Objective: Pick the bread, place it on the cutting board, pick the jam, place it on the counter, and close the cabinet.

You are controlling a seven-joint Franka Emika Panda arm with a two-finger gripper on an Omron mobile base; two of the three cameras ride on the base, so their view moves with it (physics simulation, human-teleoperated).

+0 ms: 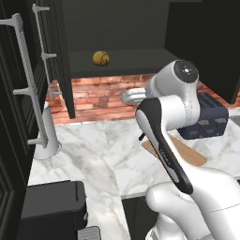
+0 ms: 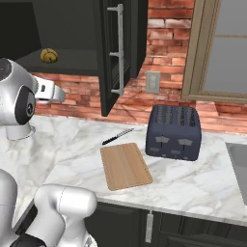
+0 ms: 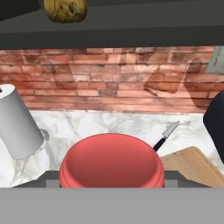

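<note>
The jam (image 3: 112, 162), a red jar seen lid-on, sits right against the bottom of the hand view, held in the air in front of the brick wall, with my gripper (image 3: 112, 178) shut on it. The hand (image 2: 49, 91) hangs above the counter (image 2: 193, 185), just below the open cabinet (image 2: 113, 53). The bread (image 1: 101, 58), a golden-brown bun, rests on the cabinet's dark shelf, up and to the left of the hand. The cutting board (image 2: 125, 165) lies bare on the counter, to the right of the jam.
A black-handled knife (image 2: 118, 136) lies behind the board. A dark toaster (image 2: 174, 131) stands to its right, with a sink (image 2: 239, 159) beyond. A white cylinder (image 1: 47, 136) stands at the left by the wall. The cabinet's doors (image 1: 18, 93) swing out over the counter.
</note>
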